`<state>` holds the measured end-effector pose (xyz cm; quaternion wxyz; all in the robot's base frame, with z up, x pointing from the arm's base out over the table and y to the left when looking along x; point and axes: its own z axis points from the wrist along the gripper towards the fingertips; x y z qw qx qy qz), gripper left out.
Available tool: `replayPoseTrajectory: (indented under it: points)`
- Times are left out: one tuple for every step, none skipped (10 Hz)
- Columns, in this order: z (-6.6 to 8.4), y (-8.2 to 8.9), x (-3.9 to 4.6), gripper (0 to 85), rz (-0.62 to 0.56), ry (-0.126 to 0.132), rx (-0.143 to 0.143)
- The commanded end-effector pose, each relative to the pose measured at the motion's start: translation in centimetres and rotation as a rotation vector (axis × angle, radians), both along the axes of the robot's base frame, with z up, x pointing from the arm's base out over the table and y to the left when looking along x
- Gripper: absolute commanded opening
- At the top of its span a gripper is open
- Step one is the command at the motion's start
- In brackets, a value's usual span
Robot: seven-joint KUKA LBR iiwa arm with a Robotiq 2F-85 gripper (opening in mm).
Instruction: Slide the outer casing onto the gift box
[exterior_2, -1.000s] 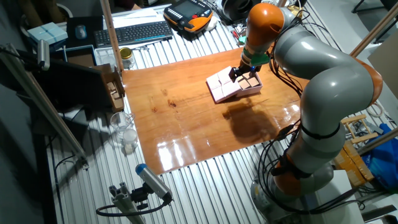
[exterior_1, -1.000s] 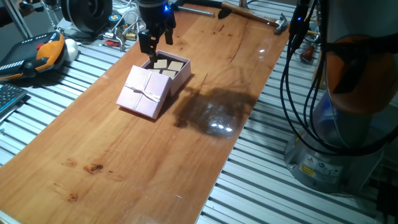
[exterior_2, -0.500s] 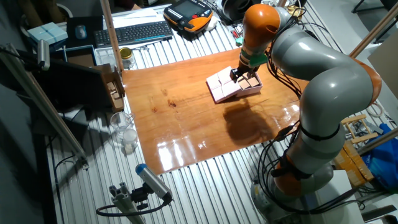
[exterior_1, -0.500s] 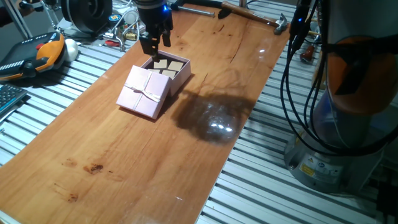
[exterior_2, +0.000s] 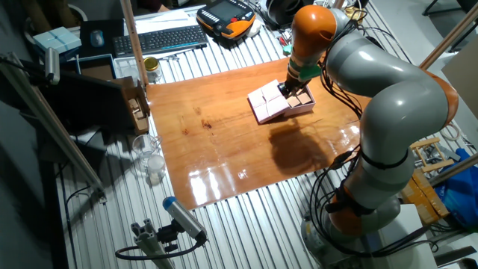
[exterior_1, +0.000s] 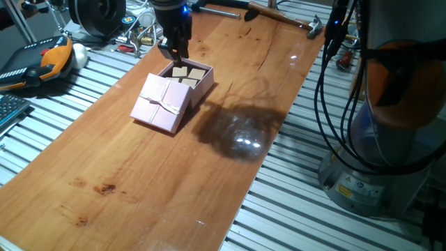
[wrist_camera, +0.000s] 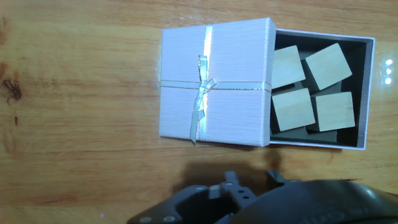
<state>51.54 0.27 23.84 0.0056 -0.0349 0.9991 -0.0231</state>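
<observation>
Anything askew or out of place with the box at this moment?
Yes. The outer casing covers only part of the gift box, leaving four beige squares exposed. Those squares sit tilted and unevenly spaced in the tray. No damage or spill shows.

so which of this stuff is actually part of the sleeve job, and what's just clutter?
Job:
- outer casing, partly over the tray
- gift box, half still exposed
- gripper, above the tray's far end

Clutter:
- hammer
- keyboard
- orange-and-black pendant
- small jar
- table
</observation>
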Motion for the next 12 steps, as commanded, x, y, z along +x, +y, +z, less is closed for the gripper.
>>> replayPoseTrajectory:
  points:
    - [0.0, 0.1, 0.05, 0.0, -0.002, 0.000, 0.003]
    - [-0.1, 0.2, 0.15, 0.0, -0.005, -0.002, 0.003]
    - [-0.2, 0.2, 0.25, 0.0, -0.006, -0.005, 0.003]
    - [-0.2, 0.3, 0.32, 0.0, -0.007, -0.007, 0.003]
    - [-0.2, 0.4, 0.39, 0.0, -0.010, -0.007, 0.003]
    - [-0.1, 0.6, 0.46, 0.0, -0.014, -0.004, 0.003]
    - [-0.2, 0.7, 0.52, 0.0, -0.017, -0.004, 0.003]
    - [-0.4, 0.9, 0.60, 0.0, -0.018, -0.004, 0.005]
    - [-0.8, 1.1, 0.67, 0.0, -0.021, -0.006, 0.006]
    - [-1.4, 1.5, 0.69, 0.0, -0.026, -0.012, 0.009]
    - [-1.8, 1.7, 0.71, 0.0, -0.032, -0.015, 0.011]
    - [-2.0, 2.1, 0.77, 0.0, -0.036, -0.017, 0.011]
